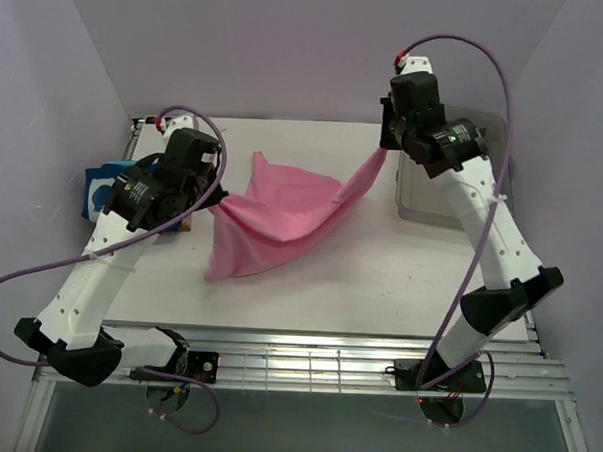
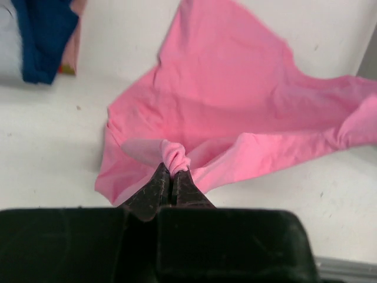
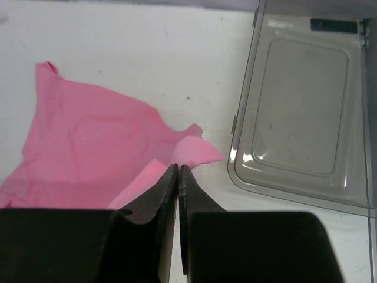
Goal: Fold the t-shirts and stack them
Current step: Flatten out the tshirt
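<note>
We find the left arm [image 1: 89,267] leaning forward and inward from its base at the near left corner, its wrist turned toward the middle of the desk [image 1: 369,279]. The right arm [image 1: 486,244] rises steeply from the near right corner and bends back to the left, so that its wrist stands high over the far right part of the desk. The left end effector [image 2: 172,174] is clamped on the pink t-shirt [image 1: 282,217]; the left wrist view shows the fingers pressed together with a small bunched knot of cloth pinched at their tips. The right end effector [image 3: 178,169] also has its fingers drawn together, and a flap of pink cloth sits right at their tips. From above, a narrow strip of the garment runs up to it, so we record it as gripping the shirt's far right edge. The shirt hangs between the two grips, sagging in the middle. Its lower part rests on the desk centre, and one corner points toward the far side. It is plain pink, unfolded and creased, with loose folds running toward each pinch point. A folded stack [image 1: 101,189], blue on top, lies at the desk's left edge, partly hidden beneath the left arm. A clear bin [image 3: 300,112] lies on the desk to the right of the right end effector, close beside it and apart from the shirt.
</note>
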Motion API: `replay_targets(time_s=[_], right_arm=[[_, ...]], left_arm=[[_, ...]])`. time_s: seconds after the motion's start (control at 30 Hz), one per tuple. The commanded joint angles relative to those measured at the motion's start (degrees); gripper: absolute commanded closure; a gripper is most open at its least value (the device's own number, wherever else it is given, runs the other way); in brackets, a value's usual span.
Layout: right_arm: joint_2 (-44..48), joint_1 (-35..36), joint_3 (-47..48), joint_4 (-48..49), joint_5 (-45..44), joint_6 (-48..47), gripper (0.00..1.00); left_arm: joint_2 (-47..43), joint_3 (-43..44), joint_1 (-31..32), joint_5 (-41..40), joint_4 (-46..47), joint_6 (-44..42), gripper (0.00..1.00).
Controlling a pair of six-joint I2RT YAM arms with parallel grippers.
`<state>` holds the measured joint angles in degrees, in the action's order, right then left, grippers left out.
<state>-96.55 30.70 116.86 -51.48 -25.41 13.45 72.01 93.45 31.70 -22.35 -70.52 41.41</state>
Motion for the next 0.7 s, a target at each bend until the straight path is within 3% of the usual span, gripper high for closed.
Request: replay_targets(time_s=[0.0, 0.07, 0.17, 0.23, 0.33, 0.4, 0.57, 0.67], right_arm=[[10.47, -0.2, 5.39, 1.54, -1.14, -1.58, 0.92], [14.27, -0.2, 5.4, 4.62, 0.44, -3.33, 0.92], [21.22, -0.29, 4.17, 12.27, 1.93, -5.88, 0.84], [24.55, -0.2, 4.69, 16.91, 2.99, -6.86, 0.84], [26.94, -0.2, 7.58, 20.79, 5.71, -7.48, 0.92], [28.08, -0.2, 9.95, 23.08, 10.01, -7.65, 0.92], [29.76, -0.29, 7.61, 22.58, 8.54, -7.92, 0.92], [29.84, -0.29, -0.53, 20.2, 10.8, -4.5, 0.92]], left_arm=[[-1.96, 8.39, 0.2, -12.08, -0.06, -0.89, 1.0], [-2.75, 10.25, 0.2, -14.12, 3.95, -2.02, 1.0], [-5.29, 11.93, 0.2, -16.32, 14.22, -7.9, 1.0], [-4.78, 15.51, 0.2, -15.97, 18.21, -12.48, 1.0], [-0.84, 24.8, 0.2, -10.89, 22.09, -17.58, 1.0], [0.93, 30.36, 0.2, -1.52, 24.1, -20.12, 1.0], [-1.6, 28.64, 0.2, 3.18, 26.84, -18.56, 1.0], [-4.06, 22.86, 0.2, 7.04, 26.75, -17.42, 1.0]])
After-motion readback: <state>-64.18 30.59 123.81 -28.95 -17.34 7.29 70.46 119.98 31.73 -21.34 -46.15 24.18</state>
